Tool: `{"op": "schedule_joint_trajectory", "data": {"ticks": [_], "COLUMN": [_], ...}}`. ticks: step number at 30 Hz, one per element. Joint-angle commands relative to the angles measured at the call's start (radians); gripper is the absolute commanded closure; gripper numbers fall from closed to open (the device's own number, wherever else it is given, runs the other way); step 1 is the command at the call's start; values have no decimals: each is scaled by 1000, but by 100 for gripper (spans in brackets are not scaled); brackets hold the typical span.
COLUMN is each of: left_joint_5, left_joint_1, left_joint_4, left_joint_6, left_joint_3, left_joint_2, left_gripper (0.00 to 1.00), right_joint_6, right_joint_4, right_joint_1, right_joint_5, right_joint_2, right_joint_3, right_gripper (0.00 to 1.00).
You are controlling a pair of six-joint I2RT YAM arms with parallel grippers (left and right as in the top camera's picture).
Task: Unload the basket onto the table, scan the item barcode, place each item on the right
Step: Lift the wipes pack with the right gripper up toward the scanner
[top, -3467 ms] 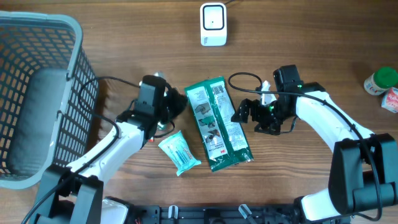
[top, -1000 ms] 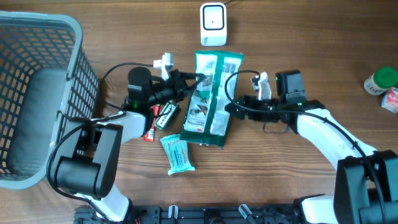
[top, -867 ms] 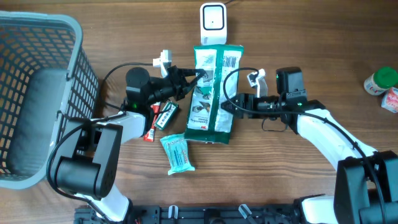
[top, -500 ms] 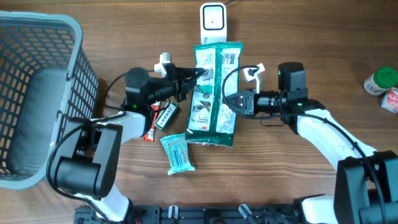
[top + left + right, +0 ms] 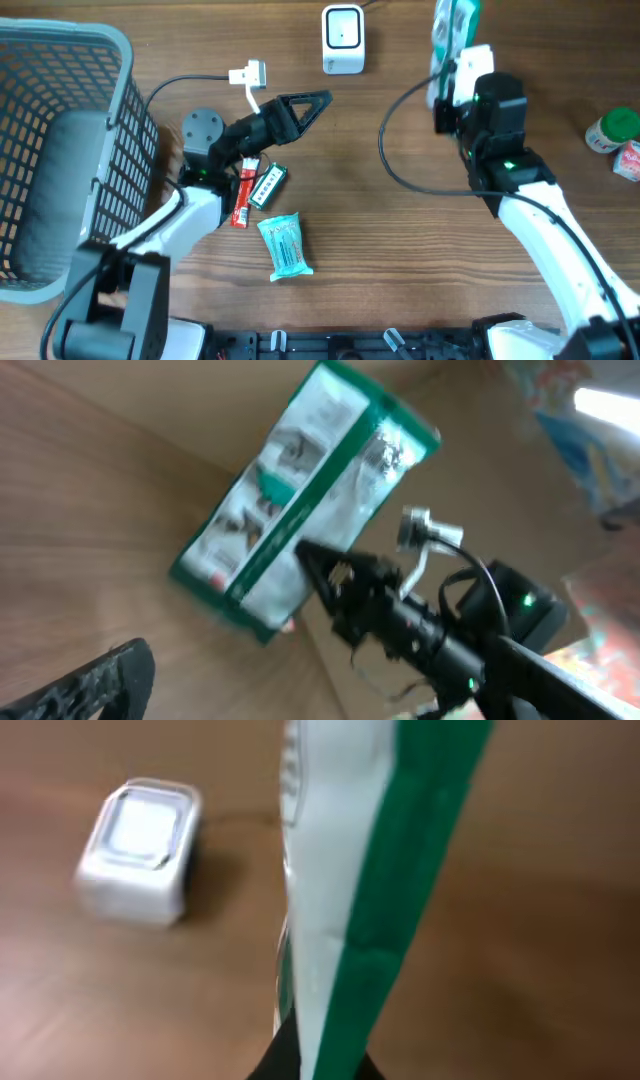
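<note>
The basket (image 5: 60, 33) stands far left of the scanner (image 5: 342, 38). Below-left of the scanner, the left gripper (image 5: 312, 110) hovers with its fingers spread wide and empty, and small snack packets (image 5: 282, 243) lie lower still. Just right of the scanner, the right gripper (image 5: 318, 1058) pinches the green packet (image 5: 455, 20), which is raised on edge. A bottle (image 5: 612, 128) sits far right.
</note>
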Motion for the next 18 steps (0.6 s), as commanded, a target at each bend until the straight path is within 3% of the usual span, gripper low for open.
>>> {"op": "schedule_joint_trajectory", "data": {"ticks": [1,5,9,18], "left_joint_5": [-68,-105,-159,-268], "left_joint_1": [2,2,2,2], "left_joint_4": [-113,-187,-262,-406], "left_joint_6": [204,281,333,425], "left_joint_3": [5,5,5,5], "left_joint_2": [-91,-130,-130,-130], "left_gripper": [0,0,0,0], "right_joint_6": [-274,-783,-1060,-1077], "right_joint_4": [201,627,984,919], "right_joint_1": [13,68,132,179], "right_joint_5": [353,597,612,597], "right_joint_2": [94,278,448,717], "right_joint_3": [16,16,19,258], "right_gripper": [95,95,95,95]}}
